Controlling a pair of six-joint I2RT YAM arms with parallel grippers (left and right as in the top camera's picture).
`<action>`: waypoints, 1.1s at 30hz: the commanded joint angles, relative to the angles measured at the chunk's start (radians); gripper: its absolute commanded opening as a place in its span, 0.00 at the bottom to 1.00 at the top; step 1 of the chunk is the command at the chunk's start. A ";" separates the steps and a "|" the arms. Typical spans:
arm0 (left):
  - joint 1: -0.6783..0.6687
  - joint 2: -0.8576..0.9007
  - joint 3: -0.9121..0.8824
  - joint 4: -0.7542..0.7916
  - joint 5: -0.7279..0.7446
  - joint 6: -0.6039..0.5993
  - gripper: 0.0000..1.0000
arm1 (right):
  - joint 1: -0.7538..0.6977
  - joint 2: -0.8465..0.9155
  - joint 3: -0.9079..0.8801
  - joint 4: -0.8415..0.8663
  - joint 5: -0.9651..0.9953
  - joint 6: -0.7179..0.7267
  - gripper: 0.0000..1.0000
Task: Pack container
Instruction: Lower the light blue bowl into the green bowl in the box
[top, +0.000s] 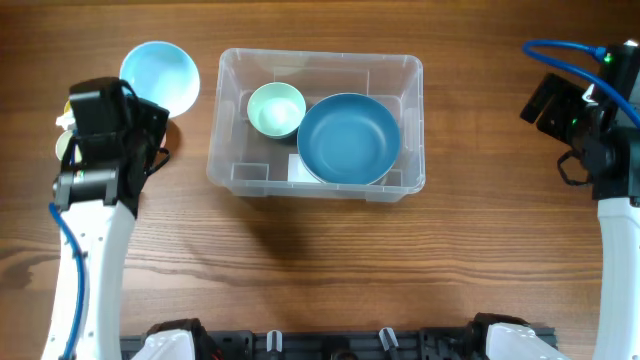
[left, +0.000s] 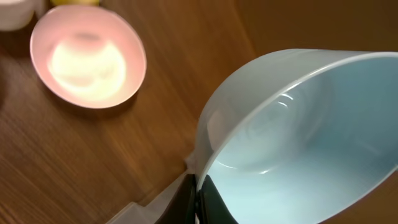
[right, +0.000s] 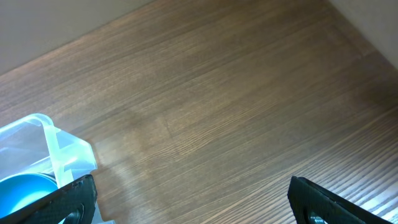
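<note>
On the wooden table (top: 320, 260) by the left gripper (left: 198, 186): a pink bowl (left: 87, 57), upright. Inside the container (top: 225, 150), mid-table: 2 bowls side by side, a small pale-green bowl (top: 275, 108) and a large blue bowl (top: 348, 138). Pinched in the left jaws: the rim of a light-blue bowl (top: 160, 75), just left of the container. Spread wide, well to the container's right: the right gripper (right: 196, 196).

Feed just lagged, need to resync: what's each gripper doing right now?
Left gripper: closed on the rim of the light blue bowl.
Right gripper: open, holding nothing.
</note>
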 joint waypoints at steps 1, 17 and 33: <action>-0.040 -0.066 0.022 0.023 0.014 0.098 0.04 | -0.003 0.000 0.000 0.003 -0.001 0.014 1.00; -0.392 -0.032 0.102 0.039 -0.043 0.446 0.04 | -0.003 0.000 0.000 0.003 -0.002 0.014 0.99; -0.397 0.413 0.489 -0.322 -0.084 0.491 0.09 | -0.003 0.000 0.000 0.003 -0.001 0.014 1.00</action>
